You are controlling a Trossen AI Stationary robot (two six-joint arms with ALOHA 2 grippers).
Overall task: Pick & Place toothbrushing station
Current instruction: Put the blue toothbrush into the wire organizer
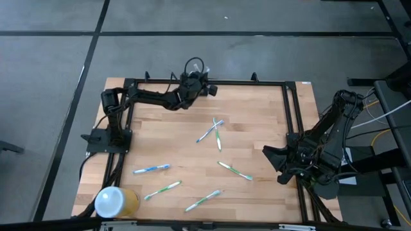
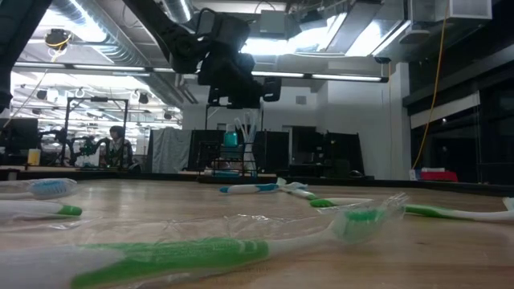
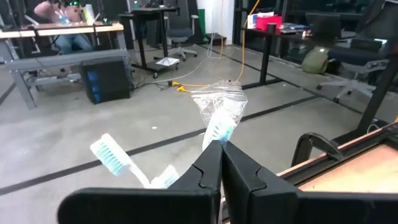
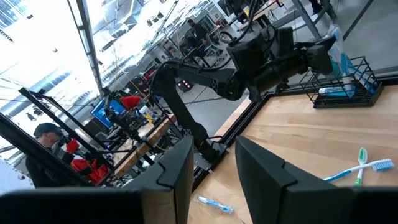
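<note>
The toothbrushing station (image 4: pixel 346 87), a small black wire rack, stands at the table's far edge; brushes stick up out of it (image 2: pixel 241 128). My left gripper (image 3: pixel 221 148) hovers just above and beside it (image 1: pixel 208 89), shut with nothing between its fingers. In the left wrist view, two more brush heads (image 3: pixel 112 155) show to the left of the fingertips. My right gripper (image 4: pixel 211 168) waits at the table's right edge (image 1: pixel 277 163), open with nothing between its fingers. Several wrapped toothbrushes (image 1: pixel 151 169) lie flat on the wooden table (image 1: pixel 257 115). My left gripper holds its two empty fingertips shut in front of a wrapped toothbrush. The head and the crumpled wrapper end stick out past the fingertips; the handle is hidden behind the fingers. The brush stands in the rack.
A white-and-yellow cylinder (image 1: pixel 115 202) stands at the table's near left corner. A black metal frame (image 1: pixel 286 115) runs around the table top. Loose toothbrushes lie at the middle (image 1: pixel 212 131) and toward the near edge (image 1: pixel 203 200). People sit at desks in the room behind.
</note>
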